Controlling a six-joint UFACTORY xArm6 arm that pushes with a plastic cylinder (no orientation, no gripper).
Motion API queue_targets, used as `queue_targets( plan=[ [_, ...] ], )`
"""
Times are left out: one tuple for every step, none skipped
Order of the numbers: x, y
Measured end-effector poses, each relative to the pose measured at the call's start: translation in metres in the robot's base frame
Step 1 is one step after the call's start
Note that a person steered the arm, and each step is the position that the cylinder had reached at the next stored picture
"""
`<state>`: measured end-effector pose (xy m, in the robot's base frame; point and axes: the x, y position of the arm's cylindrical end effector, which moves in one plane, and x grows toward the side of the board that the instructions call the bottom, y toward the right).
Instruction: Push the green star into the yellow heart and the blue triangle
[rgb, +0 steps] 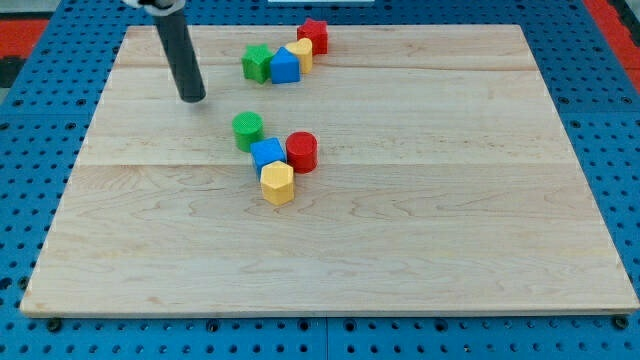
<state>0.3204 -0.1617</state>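
Note:
My tip (192, 98) rests on the board at the upper left, well left of both block groups. The green star (257, 63) sits at the view's top centre, touching a blue block (285, 67) on its right. Behind that blue block lies the yellow heart (301, 52), with a red block (314, 36) beyond it. The tip is about 65 px left of and below the green star.
A second cluster sits at mid-board: a green cylinder (248, 130), a blue block (267, 153), a red cylinder (302, 151) and a yellow hexagonal block (278, 183). The wooden board (400, 250) lies on a blue pegboard table.

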Motion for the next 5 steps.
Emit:
queue_targets(
  plan=[
    [-0.041, 0.001],
    [-0.058, 0.006],
    [-0.057, 0.034],
    [-0.052, 0.080],
    [-0.037, 0.116]
  ],
)
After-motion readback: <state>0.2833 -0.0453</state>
